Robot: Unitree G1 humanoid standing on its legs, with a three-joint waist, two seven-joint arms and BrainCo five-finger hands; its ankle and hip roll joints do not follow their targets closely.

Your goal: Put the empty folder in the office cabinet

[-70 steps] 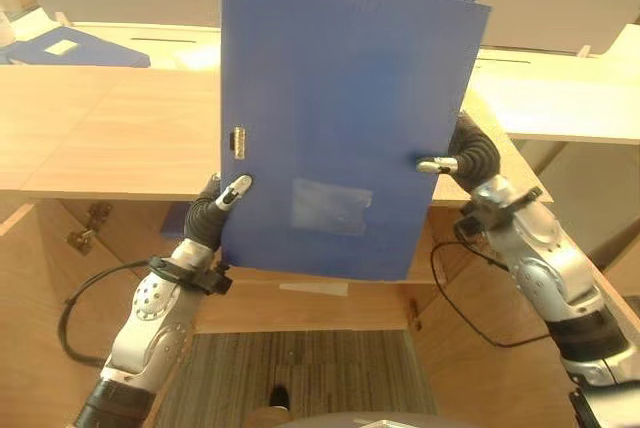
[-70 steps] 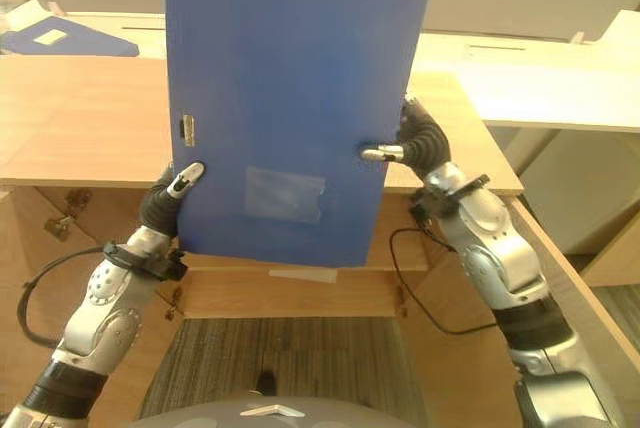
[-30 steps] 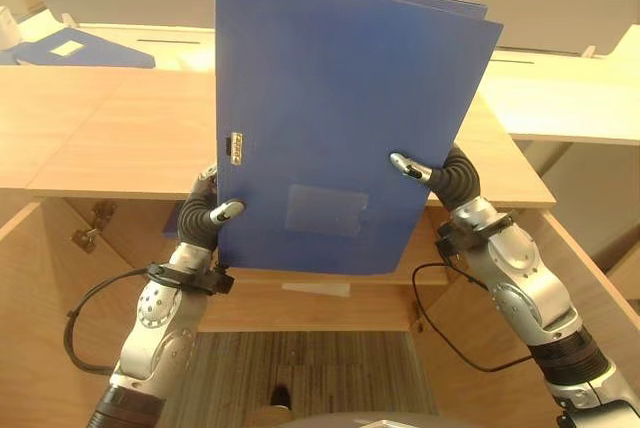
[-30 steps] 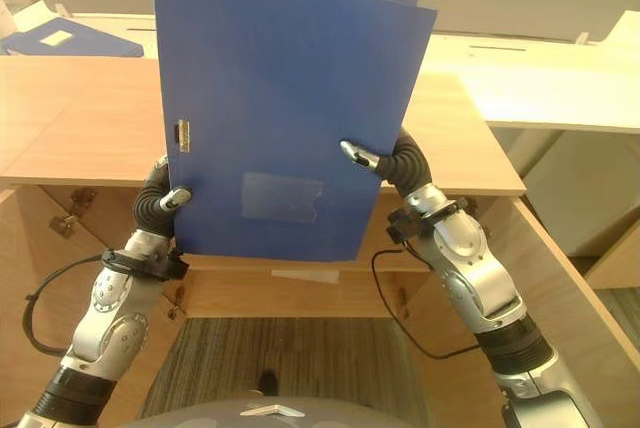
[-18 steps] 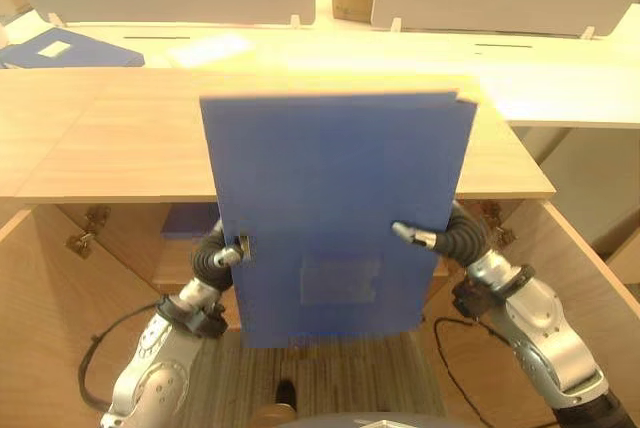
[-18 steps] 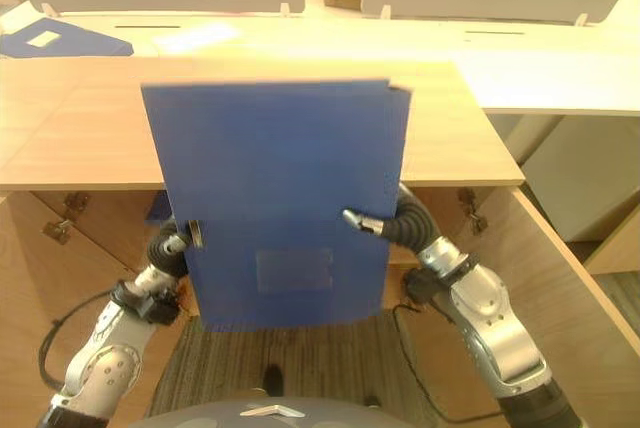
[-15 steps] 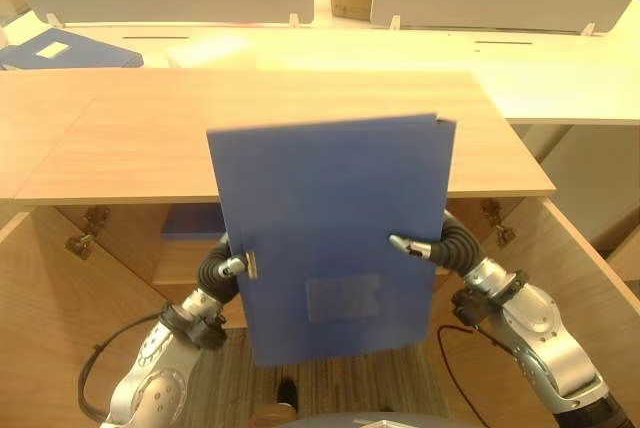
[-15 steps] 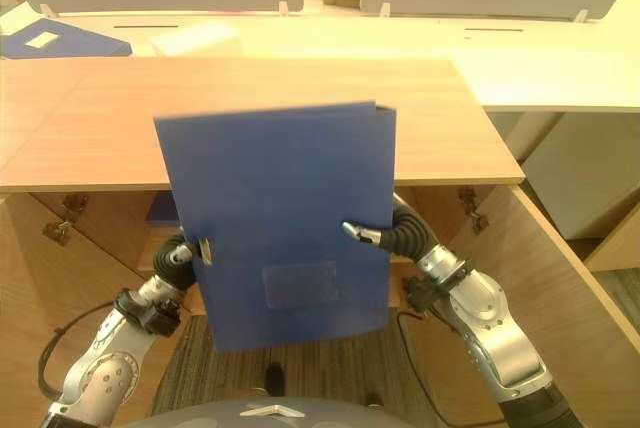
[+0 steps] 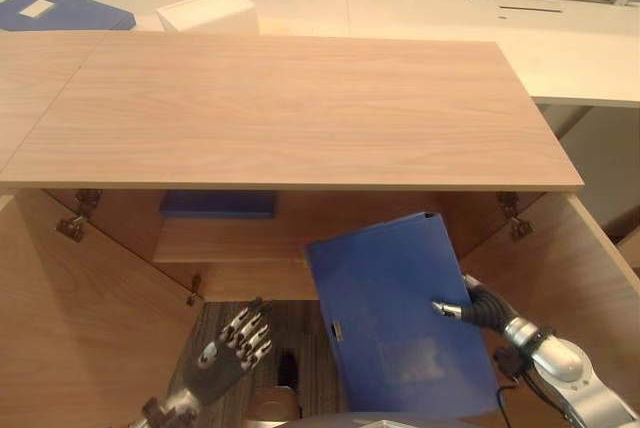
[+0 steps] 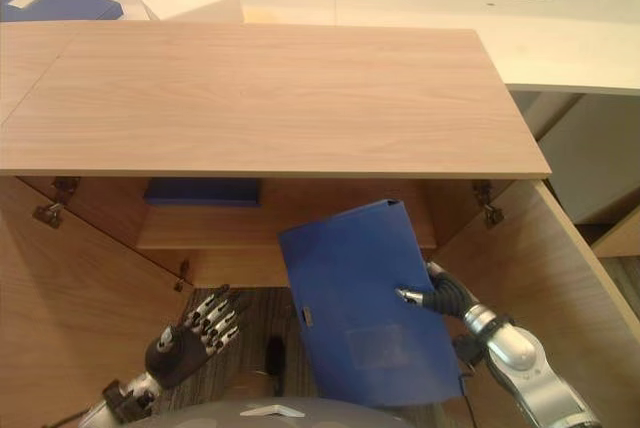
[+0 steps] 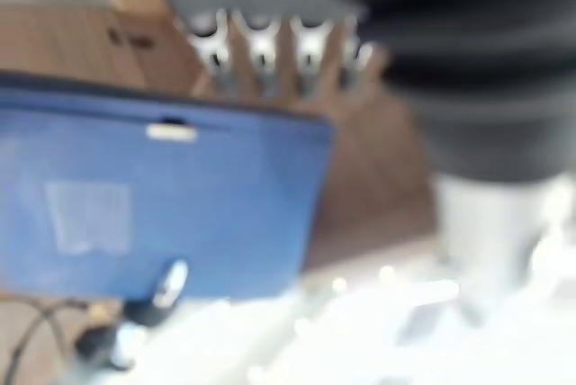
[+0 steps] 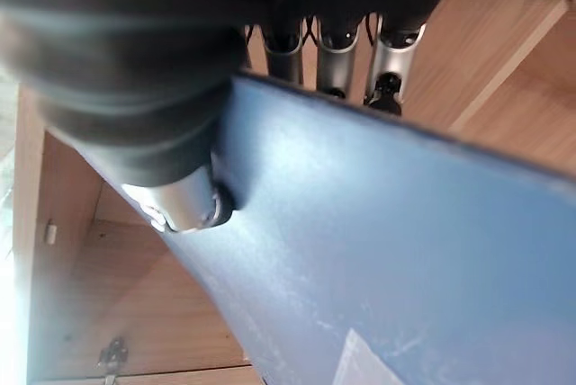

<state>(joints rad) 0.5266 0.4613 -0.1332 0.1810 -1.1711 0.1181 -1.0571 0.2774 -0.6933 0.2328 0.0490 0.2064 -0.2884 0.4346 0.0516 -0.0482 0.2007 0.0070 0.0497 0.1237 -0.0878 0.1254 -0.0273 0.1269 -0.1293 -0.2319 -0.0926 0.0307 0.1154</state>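
No text, label or number can be read anywhere here.

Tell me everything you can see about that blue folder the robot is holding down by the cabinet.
The blue folder is a flat, closed, stiff-looking binder with a small metal fitting near its spine edge and a clear label pocket on the cover. It hangs tilted in front of the open cabinet, below the wooden top, not yet on the shelf. The right hand pinches its edge, thumb on the cover and fingers behind. The left hand is open beside it, not touching.
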